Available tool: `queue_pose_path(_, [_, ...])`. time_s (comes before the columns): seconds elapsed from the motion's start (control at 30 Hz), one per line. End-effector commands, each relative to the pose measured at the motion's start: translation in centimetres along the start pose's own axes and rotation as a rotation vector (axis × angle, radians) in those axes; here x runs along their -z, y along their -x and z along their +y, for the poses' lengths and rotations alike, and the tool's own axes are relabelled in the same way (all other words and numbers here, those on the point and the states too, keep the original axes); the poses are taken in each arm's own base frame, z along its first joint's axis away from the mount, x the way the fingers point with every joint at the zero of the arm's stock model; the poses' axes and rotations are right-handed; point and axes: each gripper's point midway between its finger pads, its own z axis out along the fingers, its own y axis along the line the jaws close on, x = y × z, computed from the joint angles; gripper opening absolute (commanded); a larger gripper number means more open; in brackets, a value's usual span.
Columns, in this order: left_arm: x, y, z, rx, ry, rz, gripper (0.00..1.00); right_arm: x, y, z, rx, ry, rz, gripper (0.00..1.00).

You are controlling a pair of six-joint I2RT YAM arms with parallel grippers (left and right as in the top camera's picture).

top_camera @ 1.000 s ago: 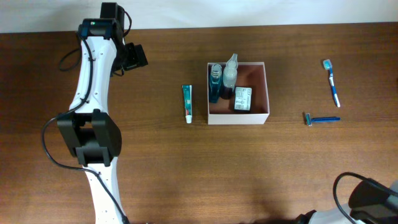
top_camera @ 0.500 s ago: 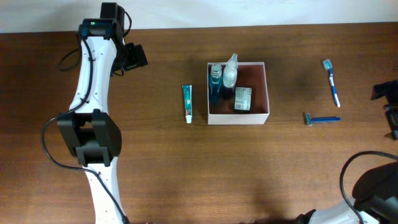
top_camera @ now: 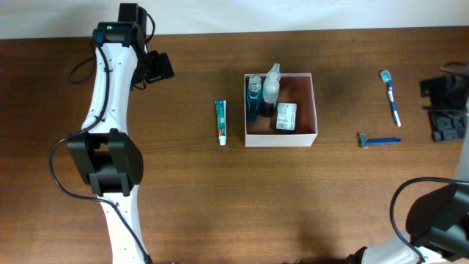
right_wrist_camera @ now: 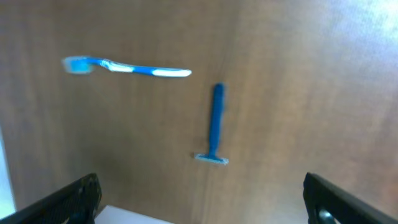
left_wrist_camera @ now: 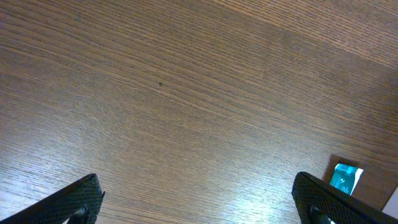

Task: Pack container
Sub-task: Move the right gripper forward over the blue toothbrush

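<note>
Right gripper (top_camera: 442, 110) hovers by the table's (top_camera: 190, 205) right edge in the overhead view, close to a toothbrush (top_camera: 390, 97) and a razor (top_camera: 379, 139). The left gripper (top_camera: 157, 67) hangs toward the far left corner. The container (top_camera: 282, 139), a square box with thin white walls and a reddish-brown inside, sits mid-table, nearer the far edge. Inside it, a blue bottle (top_camera: 253, 101) and a clear spray bottle (top_camera: 271, 84) stand along its left wall, with a small packet (top_camera: 286, 116) lying flat beside them. Its far right corner is bare. A toothpaste tube (top_camera: 220, 122) lies just outside its left wall. With three things in and three out, packing looks about half done.

From the left wrist, that gripper's fingers (left_wrist_camera: 74, 199) are spread wide over bare wood, holding nothing.

From the right wrist, its fingers (right_wrist_camera: 78, 198) are likewise wide apart and empty, with toothbrush and razor on the wood ahead, untouched.
</note>
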Motion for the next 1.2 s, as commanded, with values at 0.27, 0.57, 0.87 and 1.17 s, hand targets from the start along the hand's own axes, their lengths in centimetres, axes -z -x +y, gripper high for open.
queue_pose_path(0.27, [0.0,0.2,0.1,-0.013,0.003,-0.005,0.99,-5.3,-0.9,5.0,0.785,0.070,-0.025,0.99])
queue_pose_path(0.57, [0.0,0.2,0.1,-0.013,0.003,-0.005,0.99,-5.3,-2.0,7.7,1.144,0.221,-0.034,0.99])
queue_pose_path(0.87, [0.0,0.2,0.1,-0.013,0.003,-0.005,0.99,-5.9,-0.4,10.6,1.340,0.277,-0.176,0.99])
queue_pose_path(1.17, [0.0,0.2,0.1,-0.013,0.003,-0.005,0.99,-12.1,-0.1,9.5,1.314,0.228,-0.078,0.99])
